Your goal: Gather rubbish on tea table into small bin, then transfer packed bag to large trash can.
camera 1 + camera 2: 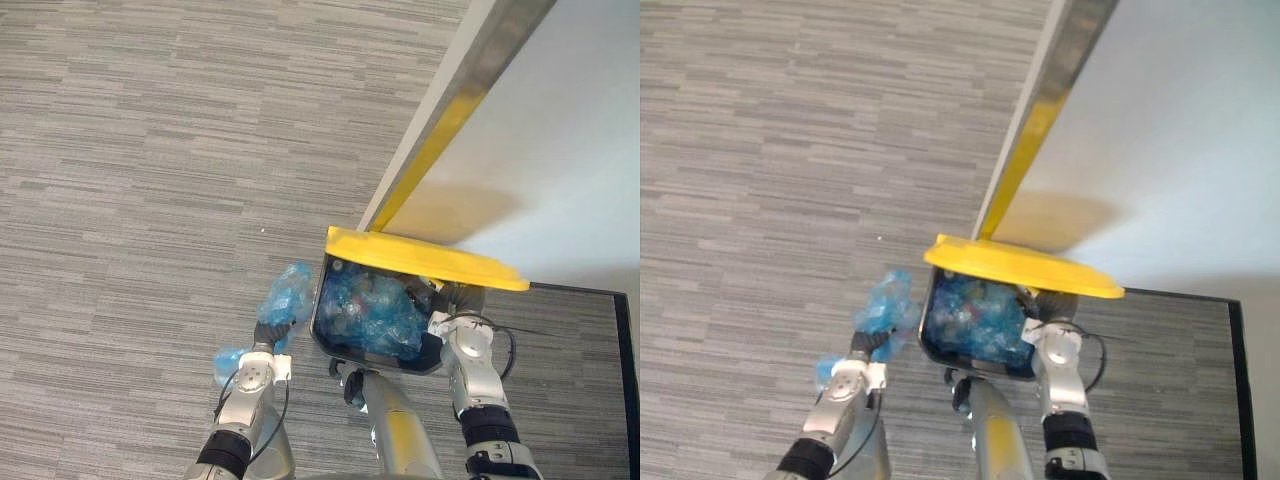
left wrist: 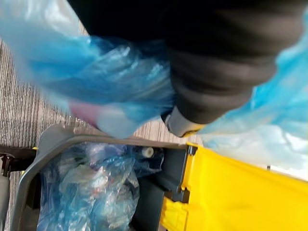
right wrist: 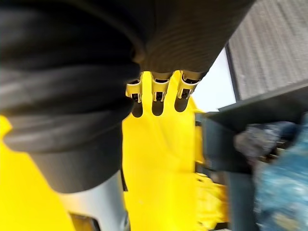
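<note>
We saw the crumpled translucent blue plastic rubbish bag (image 1: 290, 295) outside the bin, just beside its left wall and above the grey striped carpet (image 1: 150, 150). It bunched around the left hand (image 1: 268, 336), and a smaller fold of the same blue film showed lower down by the wrist. In the left wrist view the plastic wrapped over and around the hand's dark cover. One silver digit poked out of it, but the rest were buried in the film, so we could not tell how that closed hand gripped the bag.

The right hand (image 1: 447, 325) was at the right rim of the large dark grey trash can (image 1: 390, 364), under its raised yellow plastic lid (image 1: 420, 258). In the right wrist view its fingers (image 3: 159, 89) ran out side by side, uncurled, with their black tips at the lid's yellow surface. They gripped nothing.

The can stood open, the lid tilted up over its far edge. Inside we saw a heap of crinkled blue plastic bags (image 1: 370, 310) filling most of the opening, with what lay beneath them too unclear to name. Behind the can rose a white wall (image 1: 560, 150), edged by a slanting silver and yellow strip (image 1: 440, 130).
</note>
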Robot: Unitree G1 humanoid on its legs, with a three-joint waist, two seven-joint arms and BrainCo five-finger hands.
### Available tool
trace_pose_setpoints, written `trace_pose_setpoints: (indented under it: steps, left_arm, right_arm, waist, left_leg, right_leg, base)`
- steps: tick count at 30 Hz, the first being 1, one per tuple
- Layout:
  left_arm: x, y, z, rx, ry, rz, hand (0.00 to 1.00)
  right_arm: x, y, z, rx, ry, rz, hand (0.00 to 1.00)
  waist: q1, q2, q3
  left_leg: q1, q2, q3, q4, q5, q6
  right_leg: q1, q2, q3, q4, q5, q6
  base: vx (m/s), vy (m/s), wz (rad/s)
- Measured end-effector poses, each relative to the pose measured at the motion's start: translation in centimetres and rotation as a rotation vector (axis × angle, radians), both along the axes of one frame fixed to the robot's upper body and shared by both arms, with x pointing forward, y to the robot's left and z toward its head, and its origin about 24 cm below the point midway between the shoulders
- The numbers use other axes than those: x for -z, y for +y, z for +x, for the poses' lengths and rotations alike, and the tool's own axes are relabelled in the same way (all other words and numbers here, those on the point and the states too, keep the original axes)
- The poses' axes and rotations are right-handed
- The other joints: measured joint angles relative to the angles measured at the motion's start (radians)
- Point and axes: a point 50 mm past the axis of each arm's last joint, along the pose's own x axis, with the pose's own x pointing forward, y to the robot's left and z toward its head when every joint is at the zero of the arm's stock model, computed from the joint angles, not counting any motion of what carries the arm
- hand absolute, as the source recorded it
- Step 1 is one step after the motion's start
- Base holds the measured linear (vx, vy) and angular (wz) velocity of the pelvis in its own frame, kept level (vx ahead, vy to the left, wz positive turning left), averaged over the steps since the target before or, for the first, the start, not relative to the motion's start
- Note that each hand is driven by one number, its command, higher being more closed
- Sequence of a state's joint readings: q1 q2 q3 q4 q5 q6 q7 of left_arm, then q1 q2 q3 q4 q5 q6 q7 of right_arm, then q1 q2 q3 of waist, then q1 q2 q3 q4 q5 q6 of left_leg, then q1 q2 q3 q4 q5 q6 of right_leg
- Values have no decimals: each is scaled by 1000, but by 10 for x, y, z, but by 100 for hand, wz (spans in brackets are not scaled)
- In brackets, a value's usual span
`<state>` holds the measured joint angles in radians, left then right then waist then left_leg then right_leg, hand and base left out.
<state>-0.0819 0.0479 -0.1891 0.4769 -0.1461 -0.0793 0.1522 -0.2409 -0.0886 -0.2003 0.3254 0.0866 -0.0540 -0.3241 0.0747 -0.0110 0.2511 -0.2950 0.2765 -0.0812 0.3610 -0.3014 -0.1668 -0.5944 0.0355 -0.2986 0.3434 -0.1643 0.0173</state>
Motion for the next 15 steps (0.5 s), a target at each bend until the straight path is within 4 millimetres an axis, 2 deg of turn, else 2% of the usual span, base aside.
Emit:
trace_pose_setpoints:
  steps: [4,8,15]
  left_arm:
    - [-9,-8,0,33,-41,-26,100]
    - [-24,-20,2,100,-105,-54,100]
    - [-66,-59,-1,292,-282,-186,100]
  right_arm:
    - [-11,0,9,10,-40,40,0]
    - [-20,6,21,-9,-56,58,0]
    - [-35,13,37,-31,-92,87,0]
  waist:
    - [5,-5,-3]
    - [15,-20,-10]
    - [15,-34,-15]
  left_leg:
    - [4,0,16,-6,5,-8]
    - [21,-1,22,-10,4,-8]
    - [31,-4,22,-32,9,-1]
  right_leg:
    - [2,-4,0,0,7,-11]
    - [17,-6,4,-7,10,-14]
    - [38,5,35,-55,41,33]
  base:
    - [-4,16,2]
    - [-39,18,-2]
    - [-78,0,1]
